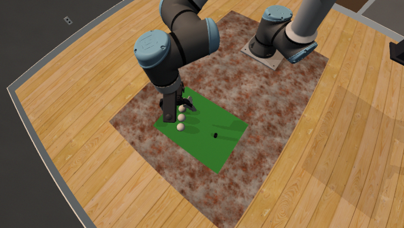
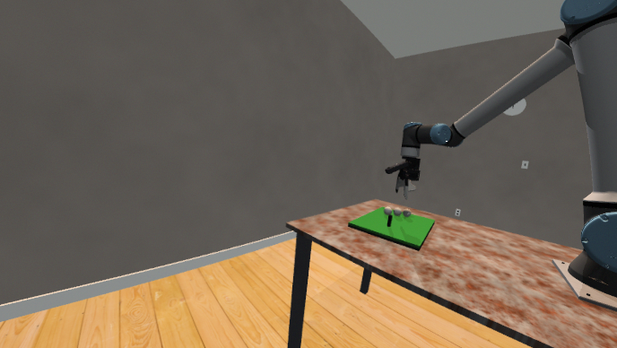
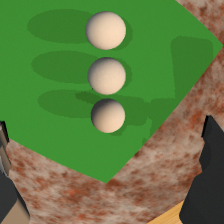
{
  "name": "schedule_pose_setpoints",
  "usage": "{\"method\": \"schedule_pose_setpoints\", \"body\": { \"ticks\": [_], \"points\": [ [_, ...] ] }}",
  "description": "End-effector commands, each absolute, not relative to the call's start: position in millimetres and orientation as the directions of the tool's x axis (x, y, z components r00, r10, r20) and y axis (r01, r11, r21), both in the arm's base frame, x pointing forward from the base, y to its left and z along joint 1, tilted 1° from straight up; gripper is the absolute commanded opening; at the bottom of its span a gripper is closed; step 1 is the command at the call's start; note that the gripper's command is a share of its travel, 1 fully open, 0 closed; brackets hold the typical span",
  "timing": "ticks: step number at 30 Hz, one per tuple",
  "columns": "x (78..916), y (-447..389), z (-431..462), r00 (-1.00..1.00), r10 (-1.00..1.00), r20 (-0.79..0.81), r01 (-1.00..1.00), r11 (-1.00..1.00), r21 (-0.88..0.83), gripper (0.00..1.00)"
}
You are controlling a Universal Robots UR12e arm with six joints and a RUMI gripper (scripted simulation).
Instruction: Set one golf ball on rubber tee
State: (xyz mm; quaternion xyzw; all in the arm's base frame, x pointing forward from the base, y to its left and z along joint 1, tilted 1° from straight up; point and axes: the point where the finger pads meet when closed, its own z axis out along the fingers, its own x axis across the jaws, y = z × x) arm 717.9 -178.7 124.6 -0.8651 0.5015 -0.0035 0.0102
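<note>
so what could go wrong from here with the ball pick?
1. The three golf balls lie in a tight row, so the open gripper coming down may knock a neighbour and set it rolling across the green mat.
2. The rubber tee is narrow, so a slightly off-centre release could drop the ball.

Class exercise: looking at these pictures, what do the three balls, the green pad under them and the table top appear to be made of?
Golf balls: smooth, matte off-white, probably hard plastic; no dimples can be made out.
Green pad: flat, uniform, matte slab with a visible edge thickness, possibly rubber or turf.
Table top: mottled brown-and-cream surface, stone-like or rusted, faintly glossy.
</note>
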Motion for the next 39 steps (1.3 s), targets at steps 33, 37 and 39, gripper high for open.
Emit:
{"method": "schedule_pose_setpoints", "body": {
  "ticks": [33,37,39],
  "points": [
    [720.2,-177.4,38.3,0.496,-0.868,-0.005,-0.868,-0.496,-0.023,0.00],
    [720.2,-177.4,38.3,0.496,-0.868,-0.005,-0.868,-0.496,-0.023,0.00],
    [720.2,-177.4,38.3,0.496,-0.868,-0.005,-0.868,-0.496,-0.023,0.00]
  ]
}}
